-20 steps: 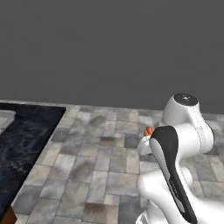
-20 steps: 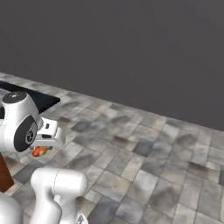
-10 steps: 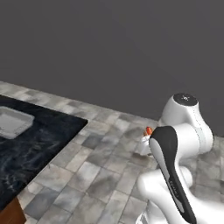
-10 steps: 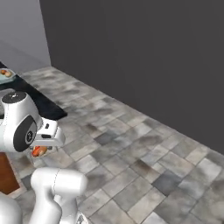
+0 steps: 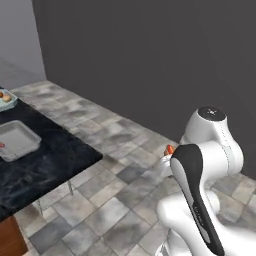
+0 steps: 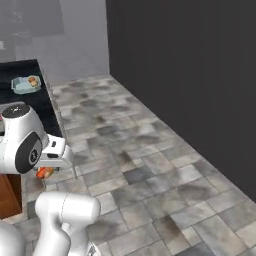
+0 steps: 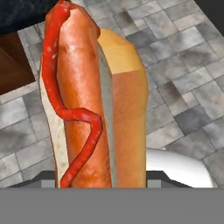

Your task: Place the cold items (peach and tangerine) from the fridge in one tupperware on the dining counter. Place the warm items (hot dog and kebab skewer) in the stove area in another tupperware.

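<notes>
My gripper point(image 7: 103, 177) is shut on the hot dog point(image 7: 83, 100), a sausage in a bun with a red squiggle of sauce, standing upright between the jaws. Its orange tip shows beside the arm point(image 5: 169, 149) and under the hand point(image 6: 45, 172). A clear tupperware point(image 5: 17, 140) sits on the dark counter point(image 5: 45, 170) far to my left. Another tupperware point(image 5: 6, 98) point(image 6: 25, 85) farther along the counter holds two small round orange fruits, too small to tell peach from tangerine. A red speck at the left edge inside the nearer tupperware is too small to name.
A dark wall point(image 5: 150, 60) rises ahead and to the right. Grey stone floor tiles point(image 6: 150, 170) spread between it and the counter. A brown cabinet side point(image 7: 15, 65) stands below the counter edge.
The whole picture has shifted as the base drives and turns: the counter and both tupperware have slid further into view. The hot dog stays held in the same place by the arm.
</notes>
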You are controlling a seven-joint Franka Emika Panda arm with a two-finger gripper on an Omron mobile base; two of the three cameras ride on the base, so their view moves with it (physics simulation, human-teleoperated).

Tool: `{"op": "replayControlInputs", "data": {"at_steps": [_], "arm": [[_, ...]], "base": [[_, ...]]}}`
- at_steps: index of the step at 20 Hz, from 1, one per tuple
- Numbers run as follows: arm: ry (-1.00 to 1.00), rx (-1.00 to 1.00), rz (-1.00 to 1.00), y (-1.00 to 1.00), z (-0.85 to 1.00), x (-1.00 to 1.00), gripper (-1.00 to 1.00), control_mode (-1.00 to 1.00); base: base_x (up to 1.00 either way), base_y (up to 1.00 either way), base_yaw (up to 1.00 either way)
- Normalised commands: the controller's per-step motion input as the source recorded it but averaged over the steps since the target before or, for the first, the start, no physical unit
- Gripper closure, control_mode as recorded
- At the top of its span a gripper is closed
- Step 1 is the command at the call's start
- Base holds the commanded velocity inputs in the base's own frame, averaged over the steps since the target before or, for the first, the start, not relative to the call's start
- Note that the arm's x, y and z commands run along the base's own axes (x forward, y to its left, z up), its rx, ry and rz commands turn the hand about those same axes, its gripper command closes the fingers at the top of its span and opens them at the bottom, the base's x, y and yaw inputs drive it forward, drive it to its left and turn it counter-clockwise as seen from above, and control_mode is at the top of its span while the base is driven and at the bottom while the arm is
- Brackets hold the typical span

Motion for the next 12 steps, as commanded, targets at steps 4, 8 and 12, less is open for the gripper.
{"op": "replayControlInputs", "data": {"at_steps": [4, 8, 12], "arm": [[0.00, 0.00, 0.00, 0.00, 0.00, 0.00, 1.00, 1.00], [0.00, 0.00, 0.00, 0.00, 0.00, 0.00, 1.00, 1.00], [0.00, 0.00, 0.00, 0.00, 0.00, 0.00, 1.00, 1.00]], "base": [[0.86, -0.61, 0.50], [0.85, -0.61, 0.51], [0.85, -0.60, 0.51]]}}
